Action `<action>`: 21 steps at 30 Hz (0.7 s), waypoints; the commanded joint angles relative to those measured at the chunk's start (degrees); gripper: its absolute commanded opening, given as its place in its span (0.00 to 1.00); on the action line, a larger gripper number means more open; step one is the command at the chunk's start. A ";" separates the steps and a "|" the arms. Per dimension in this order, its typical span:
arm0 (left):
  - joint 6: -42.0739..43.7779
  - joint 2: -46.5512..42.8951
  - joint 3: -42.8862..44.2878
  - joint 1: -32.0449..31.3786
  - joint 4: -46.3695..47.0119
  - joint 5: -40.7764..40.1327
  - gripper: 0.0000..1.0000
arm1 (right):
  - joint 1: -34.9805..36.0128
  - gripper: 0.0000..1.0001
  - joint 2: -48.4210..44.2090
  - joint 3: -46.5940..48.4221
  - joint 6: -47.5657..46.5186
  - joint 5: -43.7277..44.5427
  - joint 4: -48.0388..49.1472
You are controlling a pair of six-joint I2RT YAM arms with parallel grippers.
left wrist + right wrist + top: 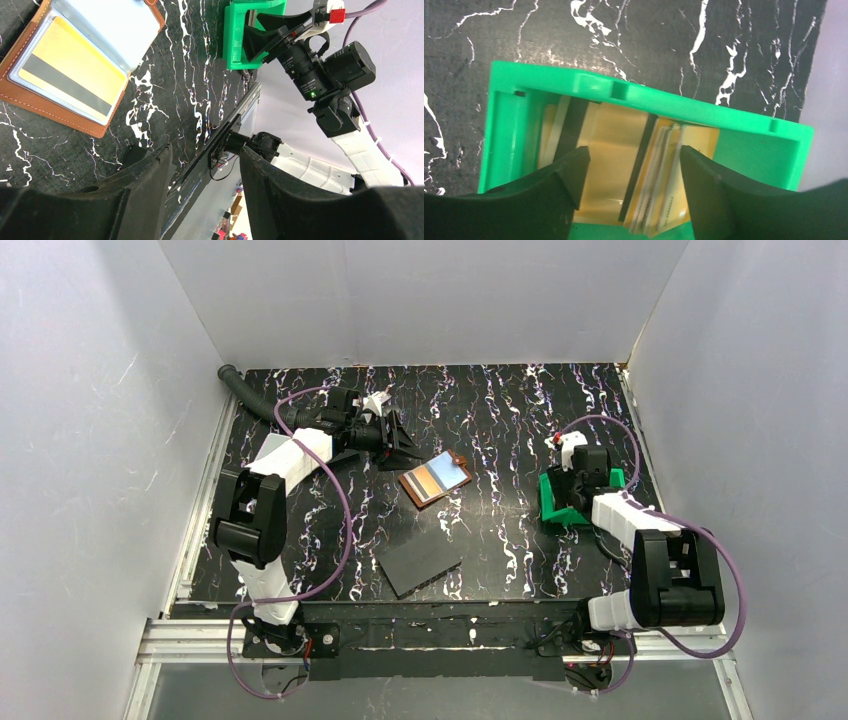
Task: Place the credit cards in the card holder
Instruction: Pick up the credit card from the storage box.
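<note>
The brown card holder (436, 480) lies open in the middle of the table, showing a light blue half and an orange half. In the left wrist view the card holder (22, 97) has an orange-yellow credit card (70, 75) behind a clear sleeve. My left gripper (403, 454) hovers just left of it, and that gripper (206, 150) is open with nothing between its fingers. My right gripper (562, 496) reaches down into the green bin (552, 512). There it (634, 150) stands open astride a leaning stack of orange-yellow credit cards (664, 175), which sits close to its right finger.
A dark grey flat slab (420, 562) lies on the table in front of the card holder. The green bin (504, 130) stands at the table's right side near the white wall. A black hose (245, 390) runs into the back left corner.
</note>
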 commanded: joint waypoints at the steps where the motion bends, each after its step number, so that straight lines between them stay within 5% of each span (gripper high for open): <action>1: 0.56 -0.43 -0.46 0.23 -0.42 1.45 0.51 | 0.05 0.64 4.27 1.05 -2.86 -1.88 -2.52; 4: 0.73 -0.32 -0.27 0.23 -0.70 1.36 0.51 | 0.28 0.47 4.33 0.73 -4.49 -0.27 -1.85; 10: 0.67 -0.58 -0.16 0.33 -0.73 1.46 0.51 | 10.31 0.79 -4.69 -9.37 -25.28 -3.71 0.97; 14: 0.54 -0.51 -0.30 0.37 -0.54 1.45 0.51 | 13.49 0.80 -10.67 -11.90 -32.15 -10.72 -5.17; 21: 0.72 -0.78 -0.38 0.36 -0.53 1.23 0.51 | 13.50 0.88 -16.62 -13.27 -29.36 -8.85 -3.13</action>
